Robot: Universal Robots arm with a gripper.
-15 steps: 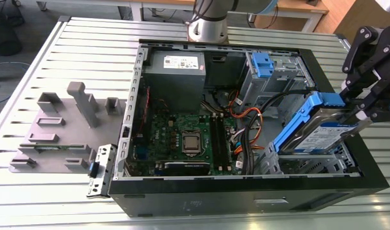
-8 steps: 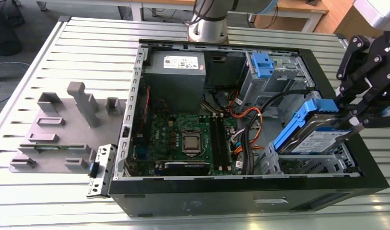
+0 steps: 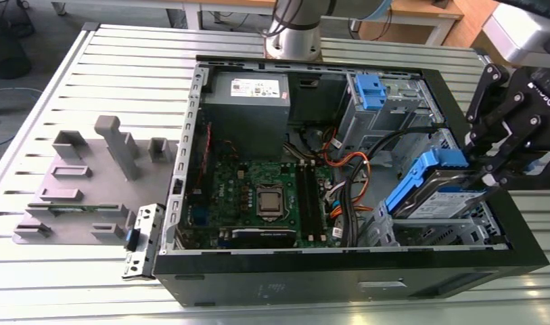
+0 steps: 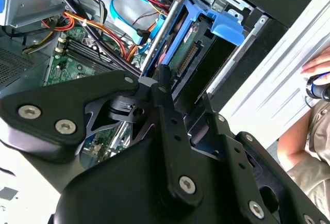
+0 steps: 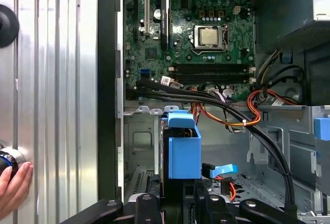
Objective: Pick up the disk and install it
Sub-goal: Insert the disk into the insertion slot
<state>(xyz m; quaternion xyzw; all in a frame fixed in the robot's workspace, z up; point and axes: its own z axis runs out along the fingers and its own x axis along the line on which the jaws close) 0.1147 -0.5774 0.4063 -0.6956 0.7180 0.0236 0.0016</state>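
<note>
- Exterior view, biggest first: a slatted metal table (image 3: 121,74) spreads under the gripper and carries everything else.
- An open black case (image 3: 347,284) lies on its side on the table; the gripper hangs over the corner of it at the exterior view's right.
- A grey fixture (image 3: 76,196) sits on the table outside the case, well apart from the gripper, on the case's far side from it.
- A grey supply (image 3: 247,101) fills a far corner of the case, well away from the gripper.
- A green board (image 3: 256,189) covers the case floor, beyond the fingertips in the first wrist view.
- The black gripper (image 3: 485,179) is clamped on the upper end of the disk.
- The disk (image 3: 442,200), silver with blue rails, slopes down from the fingers into a metal cage (image 3: 473,227) just under the gripper; its blue rail (image 5: 184,152) stands straight ahead of the fingers.
- A blue bracket (image 3: 369,91) sits in another bay, apart from the gripper.
- A person's hand (image 5: 13,188) rests on the table outside the case wall, beside the gripper.
</note>
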